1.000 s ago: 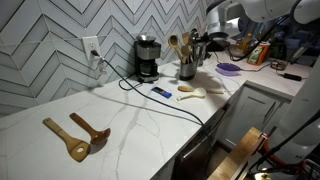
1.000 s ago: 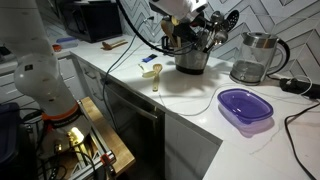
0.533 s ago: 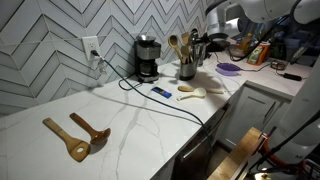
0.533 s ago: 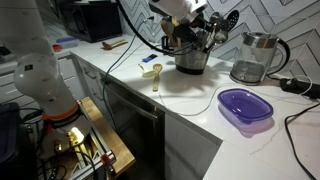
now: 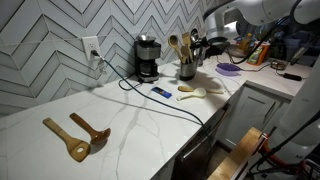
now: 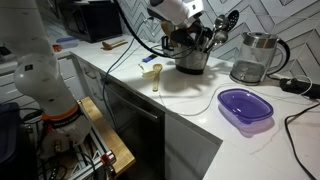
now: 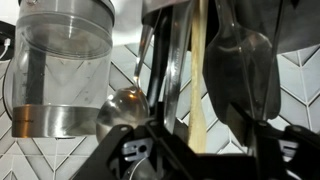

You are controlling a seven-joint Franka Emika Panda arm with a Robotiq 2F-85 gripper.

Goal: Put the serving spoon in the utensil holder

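1. Two wooden utensils [image 5: 72, 135] lie on the white counter [image 5: 140, 125], at eight o'clock of the black coffee maker [image 5: 147, 57].
2. The utensil holder [image 5: 187, 70], a dark grey pot crowded with handles, stands at three o'clock of the coffee maker.
3. The serving spoon [image 6: 229, 19] stands in it bowl-up, leaning toward two o'clock.
4. The gripper [image 6: 198, 38] hangs among the handles just above the pot. Its fingers are parted.
5. A glass kettle [image 6: 253, 57] sits at three o'clock of the pot, and a purple bowl [image 6: 245, 105] at five o'clock.
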